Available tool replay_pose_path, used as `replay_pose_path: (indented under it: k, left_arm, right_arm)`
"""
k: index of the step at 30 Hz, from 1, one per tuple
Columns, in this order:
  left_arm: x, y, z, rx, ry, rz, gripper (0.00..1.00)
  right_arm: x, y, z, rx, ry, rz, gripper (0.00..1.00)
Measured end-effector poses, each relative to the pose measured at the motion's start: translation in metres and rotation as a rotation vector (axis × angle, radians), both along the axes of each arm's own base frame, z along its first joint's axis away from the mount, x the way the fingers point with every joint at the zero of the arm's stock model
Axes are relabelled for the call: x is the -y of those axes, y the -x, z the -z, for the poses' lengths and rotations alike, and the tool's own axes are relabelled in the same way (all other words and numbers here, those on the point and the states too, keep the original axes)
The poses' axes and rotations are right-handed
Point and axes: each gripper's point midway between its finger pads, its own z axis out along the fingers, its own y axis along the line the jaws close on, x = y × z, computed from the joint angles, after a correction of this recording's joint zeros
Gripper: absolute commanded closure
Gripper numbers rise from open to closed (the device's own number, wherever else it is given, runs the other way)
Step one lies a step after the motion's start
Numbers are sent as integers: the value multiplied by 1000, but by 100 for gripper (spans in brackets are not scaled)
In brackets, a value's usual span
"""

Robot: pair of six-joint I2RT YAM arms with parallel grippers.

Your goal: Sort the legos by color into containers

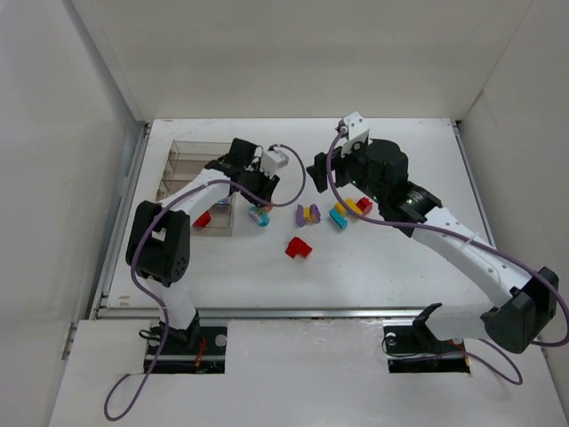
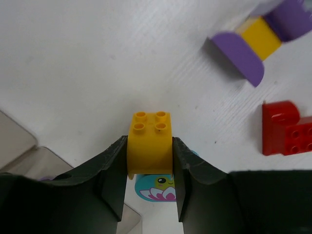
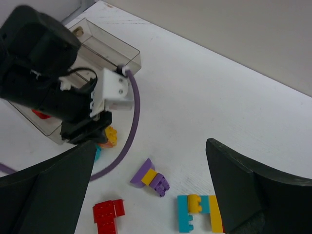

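legos lie scattered on the white table point(image 1: 400, 267) between your two arms. your left gripper point(image 2: 149, 146) is clamped on a yellow brick point(image 2: 149, 139), studs facing the camera, with one dark finger pressed against each side. a teal piece point(image 2: 156, 187) with a printed face shows just beneath the brick; you cannot tell whether the two touch. the gripper sits just right of the near end of the containers point(image 1: 191, 165), a row of clear smoky compartments on the far left of the table. a red lego point(image 1: 203, 219) rests inside the nearest compartment.

right of your left gripper, around the middle of the table, lies a purple and yellow cluster point(image 1: 308, 213). a red brick point(image 1: 299, 247) lies nearer to you, apart from it. a little further right, a teal, yellow and red cluster point(image 1: 348, 212) lies close beside your right arm.

your right gripper point(image 3: 150, 145) hangs above the table, on the far side of the clusters, with its jaws spread wide and holding nothing. its wrist camera looks down across the loose pieces toward your left gripper and the containers.
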Motion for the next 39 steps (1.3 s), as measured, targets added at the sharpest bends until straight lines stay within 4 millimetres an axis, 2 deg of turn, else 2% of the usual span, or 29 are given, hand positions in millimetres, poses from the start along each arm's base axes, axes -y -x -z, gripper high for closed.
replay_pose_path:
  k: [3, 6, 8, 12, 13, 14, 16, 20, 30, 33, 37, 39]
  left_arm:
    - [5, -24, -37, 22, 102, -59, 100]
    - [5, -58, -94, 138, 210, -131, 100]
    - [3, -68, -135, 214, 281, -178, 100]
    - [11, -61, -212, 317, 421, -224, 100]
    - [12, -59, -219, 321, 440, -237, 100]
    - [18, -50, -240, 347, 475, -232, 100]
    - [24, -37, -258, 359, 514, -237, 100]
    - [35, -22, -278, 368, 562, -244, 100]
    - [29, -27, -279, 381, 552, -304, 100]
    - [29, -27, -279, 381, 555, -307, 100]
    - [29, -28, -280, 378, 563, -311, 100]
    - [29, -27, -280, 375, 565, -314, 100]
  right_arm:
    - [1, 2, 1, -4, -3, 1, 0]
    - [1, 2, 1, -5, -5, 0, 0]
    - [0, 3, 2, -11, -10, -5, 0]
    - [-12, -4, -3, -29, -39, -21, 0]
    - [-17, -7, -5, -36, -52, -30, 0]
    - [-24, -10, -7, -46, -66, -44, 0]
    - [-40, -16, -11, -68, -102, -84, 0]
    - [-66, -21, -17, -111, -171, -154, 0]
    - [-86, -13, -26, -173, -283, -235, 0]
    - [-91, -16, -17, -203, -291, -232, 0]
    - [-99, -25, 5, -253, -279, -223, 0]
    - [-103, -30, 14, -272, -275, -221, 9]
